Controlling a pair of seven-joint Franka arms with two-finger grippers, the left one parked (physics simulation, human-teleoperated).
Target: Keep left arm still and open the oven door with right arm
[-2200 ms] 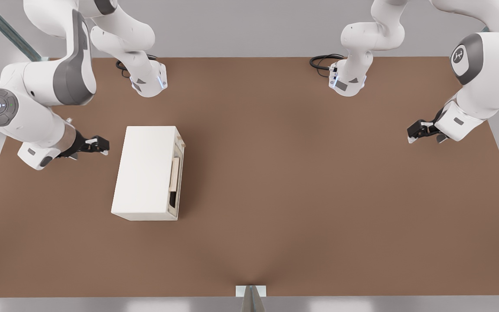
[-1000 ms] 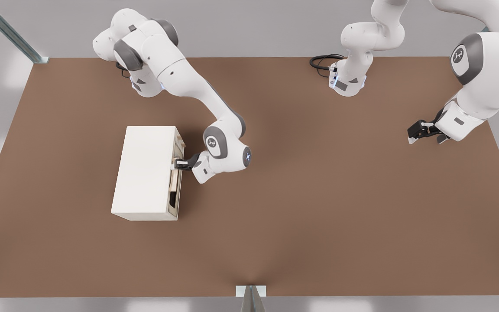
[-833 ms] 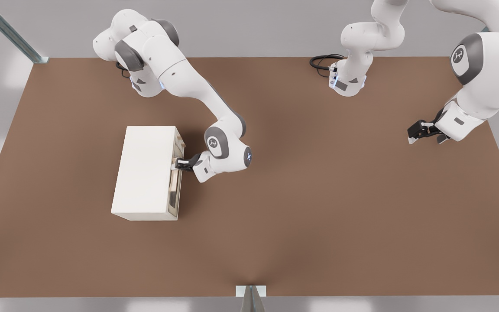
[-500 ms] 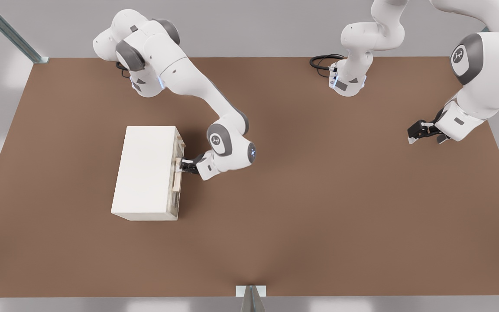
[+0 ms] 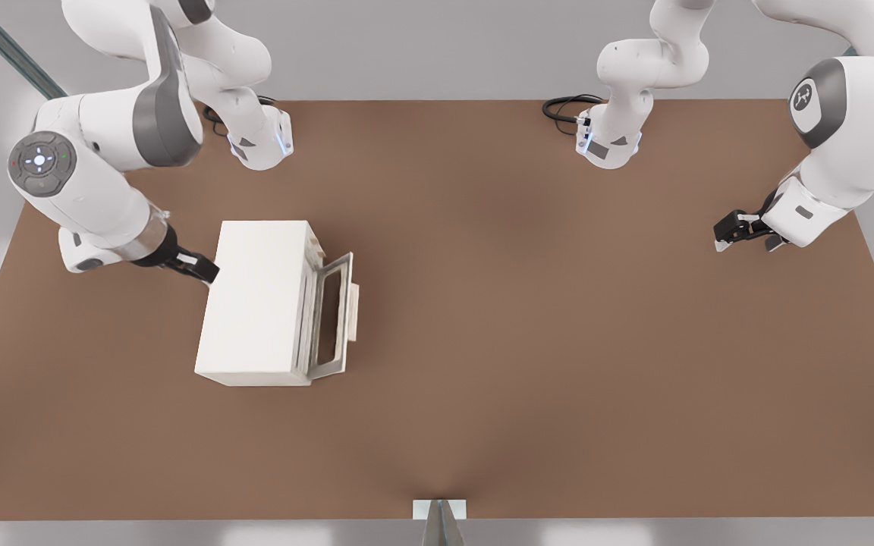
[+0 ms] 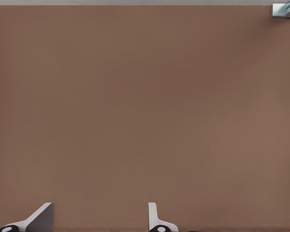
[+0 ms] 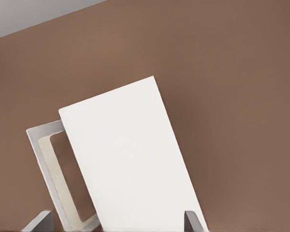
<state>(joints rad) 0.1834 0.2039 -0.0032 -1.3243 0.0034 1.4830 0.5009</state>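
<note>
Two views tell me different things. In the front view, at the left of the frame, my right arm (image 5: 95, 174) hangs with its gripper (image 5: 198, 265) just off the oven (image 5: 255, 303). Its door (image 5: 331, 315) swings open toward frame centre, handle (image 5: 352, 311) outermost. The right wrist view shows fingers (image 7: 38, 223) spread wide, holding nothing, above the oven top (image 7: 130, 159). I can read no writing.

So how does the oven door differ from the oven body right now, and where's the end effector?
The oven door is a thin beige-grey frame around a window, swung down and out toward the front view's right; the oven body is a plain, solid cream box sitting flat on the table. The door carries a bar handle; the body has none. Both are pale rectangles. The end effector hangs open at the oven's opposite side.
</note>
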